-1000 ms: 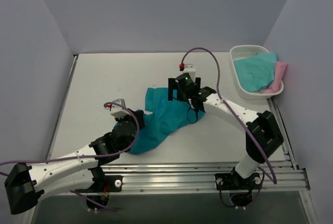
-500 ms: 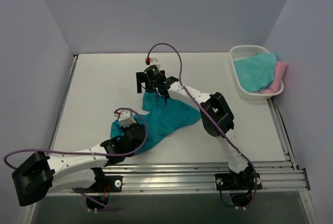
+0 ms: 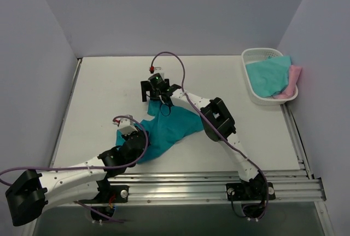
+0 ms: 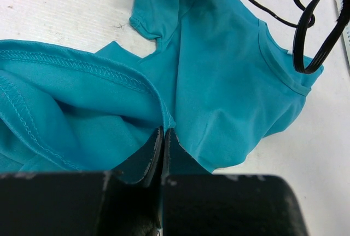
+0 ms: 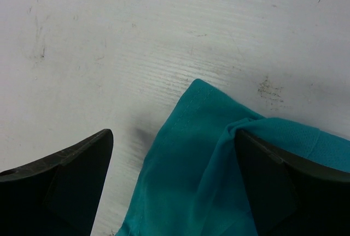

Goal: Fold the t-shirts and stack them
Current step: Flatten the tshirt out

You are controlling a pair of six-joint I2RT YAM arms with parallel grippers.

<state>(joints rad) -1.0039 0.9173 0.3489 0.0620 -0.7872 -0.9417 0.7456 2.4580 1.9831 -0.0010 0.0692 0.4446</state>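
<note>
The deep teal t-shirt (image 3: 169, 127) lies crumpled in the middle of the table. My left gripper (image 3: 134, 136) is shut on its near-left hem; the wrist view shows the stitched hem (image 4: 98, 69) pinched between the closed jaws (image 4: 163, 133). My right gripper (image 3: 153, 97) is open at the shirt's far corner. Its fingers straddle a teal sleeve corner (image 5: 191, 137) lying flat on the table, and the right finger touches a raised fold. The aqua t-shirt (image 3: 267, 74) and the pale pink one (image 3: 296, 76) lie in the basket.
The white slotted basket (image 3: 252, 55) stands at the far right by the wall. Purple cables loop off both wrists. Grey walls close in the left, back and right sides. A metal rail runs along the near edge (image 3: 208, 178).
My right gripper swept left from over the shirt's middle to its far-left corner, and the shirt's top corner shifted left with it. My left gripper kept its hold and shifted slightly.
</note>
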